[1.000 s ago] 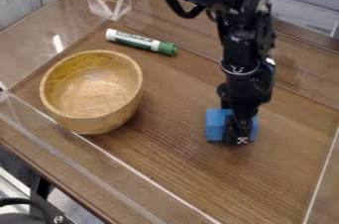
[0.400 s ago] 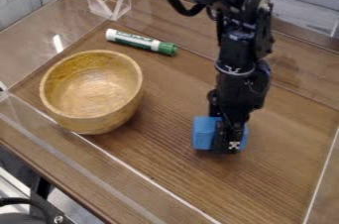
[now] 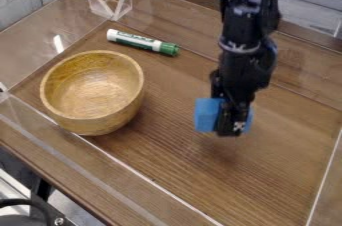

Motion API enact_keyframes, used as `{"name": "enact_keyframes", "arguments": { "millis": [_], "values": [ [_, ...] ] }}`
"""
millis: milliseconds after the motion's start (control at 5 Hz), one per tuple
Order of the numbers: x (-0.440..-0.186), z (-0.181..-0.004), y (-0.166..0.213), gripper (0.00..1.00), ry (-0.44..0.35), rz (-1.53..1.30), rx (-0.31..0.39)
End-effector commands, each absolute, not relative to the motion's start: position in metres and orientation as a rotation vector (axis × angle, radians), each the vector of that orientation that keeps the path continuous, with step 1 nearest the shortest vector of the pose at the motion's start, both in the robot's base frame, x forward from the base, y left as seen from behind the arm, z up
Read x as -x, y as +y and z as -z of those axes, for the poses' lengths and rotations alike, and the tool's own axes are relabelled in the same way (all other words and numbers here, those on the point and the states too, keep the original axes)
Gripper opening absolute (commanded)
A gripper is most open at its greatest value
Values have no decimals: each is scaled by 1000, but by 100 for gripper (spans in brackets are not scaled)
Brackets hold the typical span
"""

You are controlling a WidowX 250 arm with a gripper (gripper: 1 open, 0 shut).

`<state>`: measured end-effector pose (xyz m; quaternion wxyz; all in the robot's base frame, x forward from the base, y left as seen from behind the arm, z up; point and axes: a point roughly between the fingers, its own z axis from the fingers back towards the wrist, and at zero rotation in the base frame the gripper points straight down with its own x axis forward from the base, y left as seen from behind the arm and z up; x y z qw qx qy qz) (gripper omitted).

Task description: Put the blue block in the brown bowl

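A small bright-blue block (image 3: 207,115) hangs a little above the wooden table, clamped between the black fingers of my gripper (image 3: 222,117), which points straight down and is shut on it. The block shows on the left side of the fingers; its right part is hidden behind them. The brown bowl (image 3: 92,90), round, thick-walled and hollow, rests on the table to the left of the gripper, about a bowl's width away. Nothing lies inside the bowl.
A green-and-white marker (image 3: 142,42) lies behind the bowl. A clear acrylic wall (image 3: 160,185) rims the table's front and left edges, with a clear stand (image 3: 110,3) at the back left. The black arm (image 3: 247,20) rises toward the top.
The gripper has risen with the blue block, lifting it off the table, and has drifted slightly left toward the bowl. The bowl and marker stayed put.
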<state>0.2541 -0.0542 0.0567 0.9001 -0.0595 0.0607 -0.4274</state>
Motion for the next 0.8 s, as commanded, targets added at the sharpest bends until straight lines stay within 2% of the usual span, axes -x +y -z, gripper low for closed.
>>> {"name": "enact_keyframes", "arguments": {
  "millis": [0,600],
  "values": [
    [-271,-71,-52,0,9,889,90],
    [-283,-57,-53,0,-86,910,95]
  ]
}}
